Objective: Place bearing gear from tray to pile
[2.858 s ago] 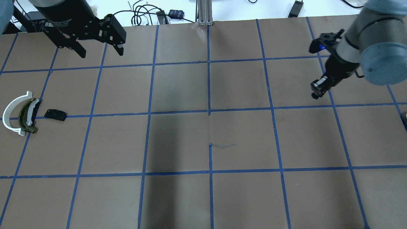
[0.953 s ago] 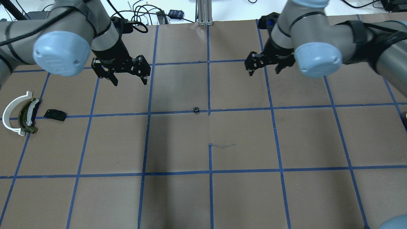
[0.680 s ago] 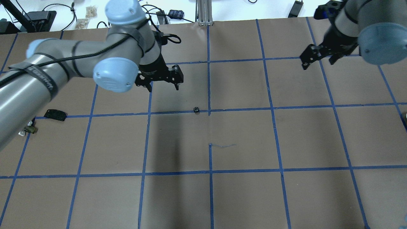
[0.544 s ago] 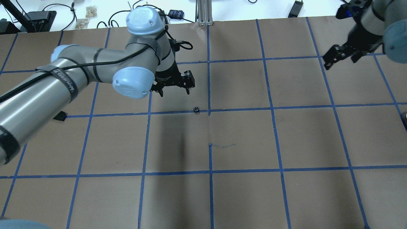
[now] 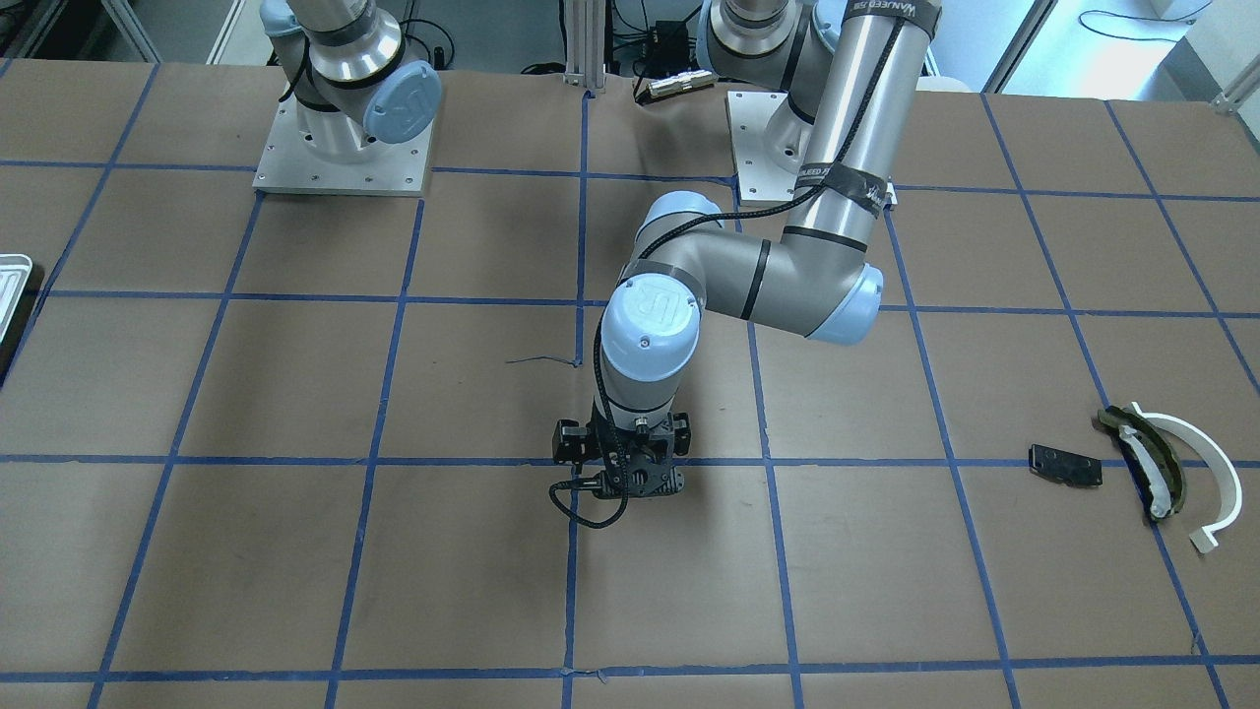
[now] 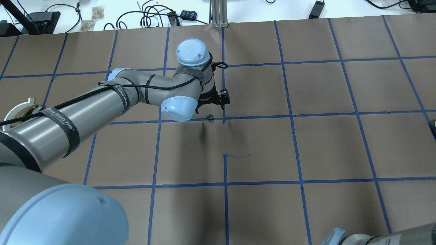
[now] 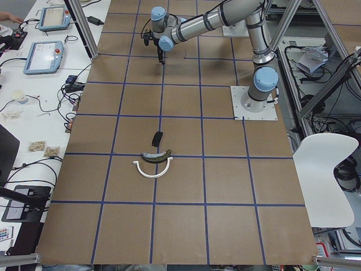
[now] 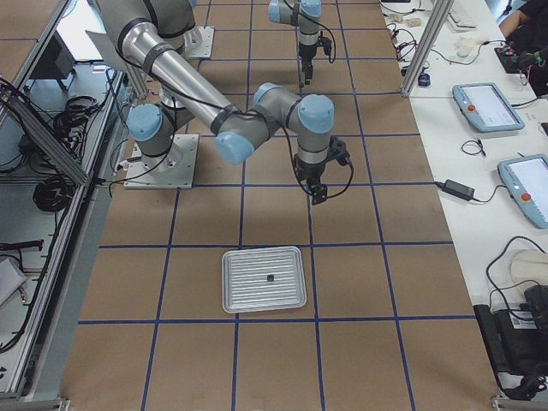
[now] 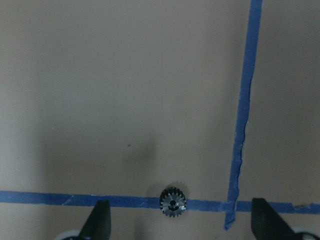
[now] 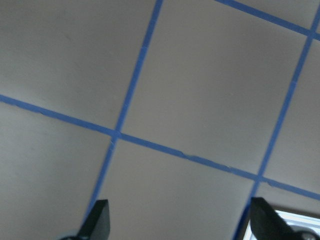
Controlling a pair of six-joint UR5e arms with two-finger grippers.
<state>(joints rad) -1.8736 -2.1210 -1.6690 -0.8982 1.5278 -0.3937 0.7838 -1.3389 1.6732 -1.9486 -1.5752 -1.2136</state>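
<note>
The bearing gear (image 9: 172, 202), small, dark and toothed, lies on a blue tape line at the table's middle (image 6: 210, 117). My left gripper (image 9: 180, 227) is open and hovers right above it, with a finger on either side (image 6: 211, 109). In the front view the gripper (image 5: 620, 478) hides the gear. The pile lies at the table's left end: a white arc (image 5: 1209, 465), an olive curved piece (image 5: 1147, 458) and a black plate (image 5: 1065, 465). My right gripper (image 10: 180, 225) is open and empty, above the table near the tray (image 8: 248, 295).
A small dark part (image 8: 270, 279) lies in the tray. The tray's corner shows at the front view's left edge (image 5: 10, 281). My left arm (image 6: 102, 102) stretches across the table and covers part of the pile in the overhead view.
My left arm has swept from the far left to the table's middle and come down over the gear. My right arm has drawn back to the right, its gripper out of the overhead view.
</note>
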